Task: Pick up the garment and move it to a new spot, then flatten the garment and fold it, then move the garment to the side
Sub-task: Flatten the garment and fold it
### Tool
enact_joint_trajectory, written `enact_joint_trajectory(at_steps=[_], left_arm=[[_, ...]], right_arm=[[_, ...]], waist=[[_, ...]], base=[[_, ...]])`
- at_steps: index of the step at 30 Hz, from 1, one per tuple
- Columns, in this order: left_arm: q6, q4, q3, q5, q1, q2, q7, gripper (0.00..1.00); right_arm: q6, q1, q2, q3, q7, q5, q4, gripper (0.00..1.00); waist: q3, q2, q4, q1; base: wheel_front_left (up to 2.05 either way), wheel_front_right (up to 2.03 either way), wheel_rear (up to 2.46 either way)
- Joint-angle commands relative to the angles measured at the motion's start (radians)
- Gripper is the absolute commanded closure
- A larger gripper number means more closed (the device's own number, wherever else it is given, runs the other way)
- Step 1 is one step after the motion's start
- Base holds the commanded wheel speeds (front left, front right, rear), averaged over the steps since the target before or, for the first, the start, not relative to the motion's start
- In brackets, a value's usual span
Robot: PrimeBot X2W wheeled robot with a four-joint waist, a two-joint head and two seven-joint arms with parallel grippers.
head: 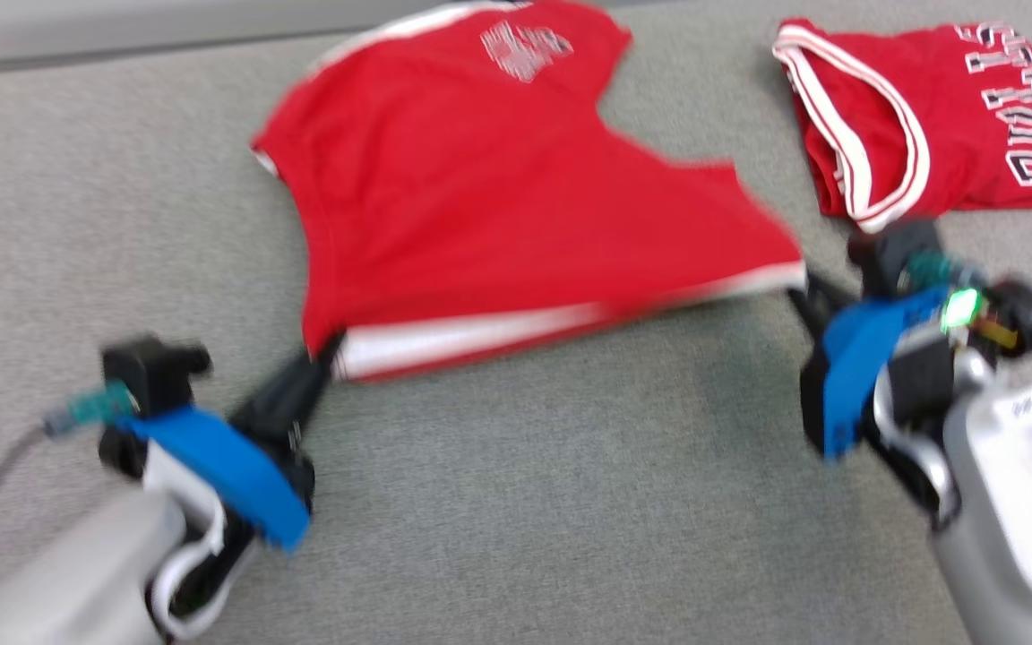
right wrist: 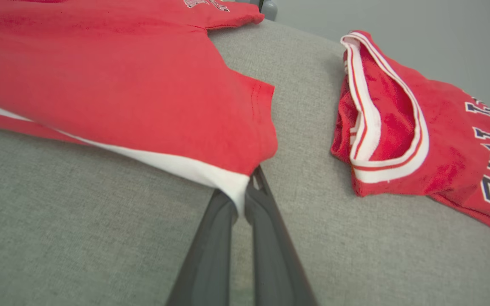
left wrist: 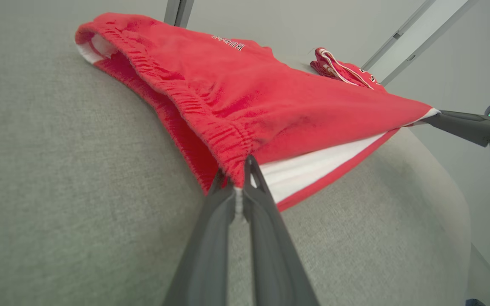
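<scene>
A pair of red shorts (head: 498,188) with a white side stripe is stretched over the grey table (head: 516,502), its near edge lifted. My left gripper (head: 330,345) is shut on the waistband corner (left wrist: 234,170) at the shorts' near left. My right gripper (head: 803,285) is shut on the hem corner at the near right, where white trim (right wrist: 232,187) sits pinched between the fingers. The right gripper's dark fingers (left wrist: 457,123) also show at the right of the left wrist view. A pale logo (head: 525,47) marks the shorts' far end.
A folded red jersey (head: 937,116) with white trim and "BULLS" lettering lies at the table's far right, close behind my right gripper; it is also in the right wrist view (right wrist: 419,127). Bare grey cloth spreads between the two arms and to the left.
</scene>
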Motion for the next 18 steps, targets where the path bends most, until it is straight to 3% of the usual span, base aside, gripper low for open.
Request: enact_joint_trajectory(at_steps=[1, 6, 12, 15, 18], left_arm=[[0.017, -0.004, -0.029, 0.013, 0.052, 0.017, 0.012, 1.0], [0.086, -0.09, -0.075, 0.022, 0.157, 0.068, 0.032, 1.0], [0.192, -0.254, -0.085, 0.005, 0.28, 0.158, 0.033, 1.0], [0.214, -0.371, -0.096, -0.036, 0.348, 0.194, 0.042, 1.0], [0.267, -0.467, -0.113, -0.062, 0.41, 0.248, 0.064, 1.0]], right_arm=[[-0.001, 0.089, -0.011, -0.008, 0.07, 0.02, -0.074, 1.0], [-0.002, 0.317, -0.037, -0.056, 0.298, 0.043, -0.311, 1.0], [-0.002, 0.559, 0.011, -0.138, 0.58, 0.048, -0.603, 1.0], [-0.001, 0.638, 0.022, -0.141, 0.684, 0.052, -0.726, 1.0], [-0.001, 0.696, 0.005, -0.147, 0.765, 0.057, -0.811, 1.0]], waist=[[-0.028, 0.0002, 0.004, 0.0003], [-0.084, 0.0002, 0.033, 0.0003], [-0.119, 0.0002, 0.063, 0.0003], [-0.12, 0.0002, 0.073, 0.0003], [-0.12, 0.0002, 0.083, 0.0003]], base=[[0.0, 0.0, 0.0], [0.0, 0.0, 0.0], [0.0, 0.0, 0.0], [0.0, 0.0, 0.0], [0.0, 0.0, 0.0]])
